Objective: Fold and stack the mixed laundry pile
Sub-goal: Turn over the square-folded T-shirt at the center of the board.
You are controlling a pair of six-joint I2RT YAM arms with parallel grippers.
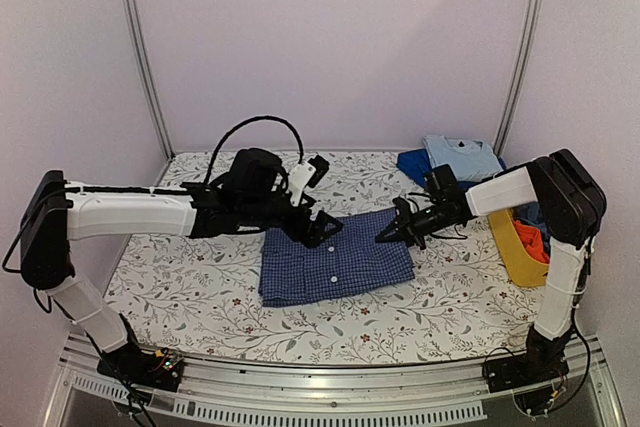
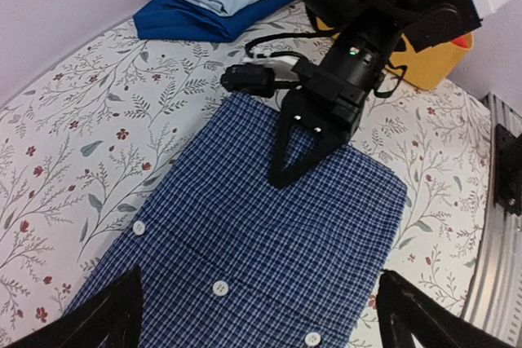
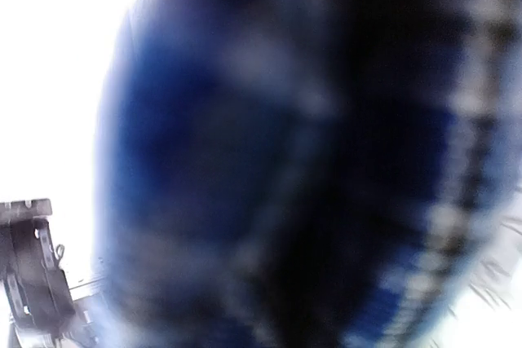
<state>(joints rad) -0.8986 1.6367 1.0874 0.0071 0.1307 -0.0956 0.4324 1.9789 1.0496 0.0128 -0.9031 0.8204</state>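
Blue small-check button shirt (image 1: 335, 265) lying folded at the middle of the floral tablecloth (image 1: 180, 287), right gripper (image 2: 281, 175) resting clenched fingertips on its right edge (cloth pinched or not, unclear), left gripper (image 2: 261, 307) hovering above it, fingers spread wide.

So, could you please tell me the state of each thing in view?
Blue checked shirt: folded, lying flat.
Light blue garment: folded, atop a royal blue garment.
Yellow basket: upright, orange cloth inside.
Left gripper: jaws open above the shirt.
Right gripper: jaws shut, tips on the shirt.
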